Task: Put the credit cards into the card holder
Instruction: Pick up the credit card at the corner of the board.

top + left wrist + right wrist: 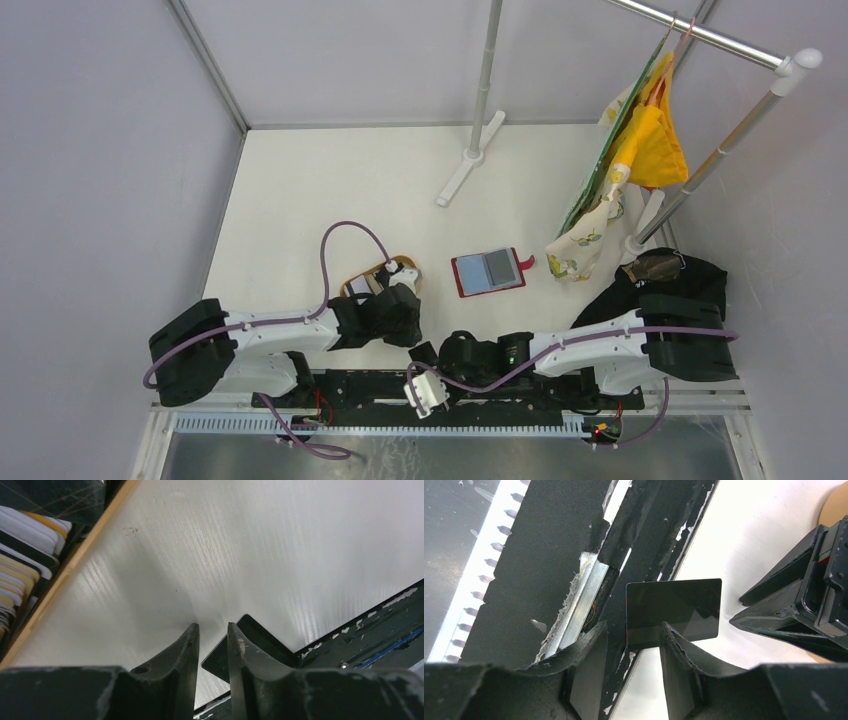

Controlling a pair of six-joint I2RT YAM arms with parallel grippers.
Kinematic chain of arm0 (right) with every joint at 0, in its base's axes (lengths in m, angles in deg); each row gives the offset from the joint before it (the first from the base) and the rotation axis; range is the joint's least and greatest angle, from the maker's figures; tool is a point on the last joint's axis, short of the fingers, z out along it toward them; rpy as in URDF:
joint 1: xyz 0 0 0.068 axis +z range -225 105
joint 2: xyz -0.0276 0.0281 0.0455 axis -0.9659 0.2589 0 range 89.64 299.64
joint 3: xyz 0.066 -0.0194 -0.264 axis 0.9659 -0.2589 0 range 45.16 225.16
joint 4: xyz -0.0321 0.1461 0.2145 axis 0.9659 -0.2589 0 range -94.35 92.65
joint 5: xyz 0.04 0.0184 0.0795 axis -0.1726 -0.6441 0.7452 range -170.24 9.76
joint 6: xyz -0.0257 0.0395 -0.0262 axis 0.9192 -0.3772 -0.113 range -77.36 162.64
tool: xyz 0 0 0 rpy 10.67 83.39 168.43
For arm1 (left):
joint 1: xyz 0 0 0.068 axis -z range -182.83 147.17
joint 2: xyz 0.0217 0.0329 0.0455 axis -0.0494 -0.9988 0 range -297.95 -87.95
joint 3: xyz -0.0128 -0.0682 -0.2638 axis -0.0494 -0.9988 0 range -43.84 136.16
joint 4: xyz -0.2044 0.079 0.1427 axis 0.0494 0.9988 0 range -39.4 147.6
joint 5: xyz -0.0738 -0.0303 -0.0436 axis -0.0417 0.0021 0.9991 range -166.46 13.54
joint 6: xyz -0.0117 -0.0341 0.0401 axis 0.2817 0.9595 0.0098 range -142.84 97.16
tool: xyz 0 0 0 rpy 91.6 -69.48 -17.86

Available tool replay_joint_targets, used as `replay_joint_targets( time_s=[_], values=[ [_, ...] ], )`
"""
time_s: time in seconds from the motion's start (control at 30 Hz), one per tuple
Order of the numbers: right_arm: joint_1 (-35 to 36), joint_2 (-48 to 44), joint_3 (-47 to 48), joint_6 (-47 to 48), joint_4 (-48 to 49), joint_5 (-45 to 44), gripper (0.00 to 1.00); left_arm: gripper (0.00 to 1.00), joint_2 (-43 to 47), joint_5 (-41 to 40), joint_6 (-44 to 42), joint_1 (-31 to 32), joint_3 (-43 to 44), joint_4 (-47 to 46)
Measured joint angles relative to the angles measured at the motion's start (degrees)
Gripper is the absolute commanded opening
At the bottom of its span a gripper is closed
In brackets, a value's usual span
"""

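Observation:
A black credit card (672, 609) lies flat at the table's near edge, partly over the black edge strip; the same card (260, 641) shows behind my left gripper's right finger. My left gripper (212, 626) hovers just over it, jaws a narrow gap apart and gripping nothing. Beside the card, my right gripper (633, 626) is open, and the card's left end shows beyond its fingertips, untouched. More credit cards (22, 555), black, white and yellow-edged, are stacked in the wooden tray (352, 287). The red card holder (488, 271) lies open on the table, right of the tray.
A black cloth heap with a brown item on it lies at the right edge. A rack stand (472, 150) and hanging yellow and patterned cloths (640, 150) fill the back right. Below the table's near edge runs the black strip (549, 555), torn in places.

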Motion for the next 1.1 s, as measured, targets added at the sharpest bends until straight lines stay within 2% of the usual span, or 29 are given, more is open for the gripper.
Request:
replay_joint_targets(
  time_s=[0.37,0.77,1.1],
  values=[
    [0.00,0.85,0.00,0.39,0.04,-1.14,0.61,0.30,-2.67,8.04,-1.86,-0.37,0.26,-2.93],
    [1.55,2.38,0.59,0.17,1.20,-2.80,0.62,0.29,-2.73,12.31,-1.84,-0.39,-0.90,-4.96],
    [3.10,3.72,0.83,-1.57,1.42,-4.74,0.60,0.28,-2.73,14.36,-1.81,-0.37,-1.92,-6.88]
  ],
)
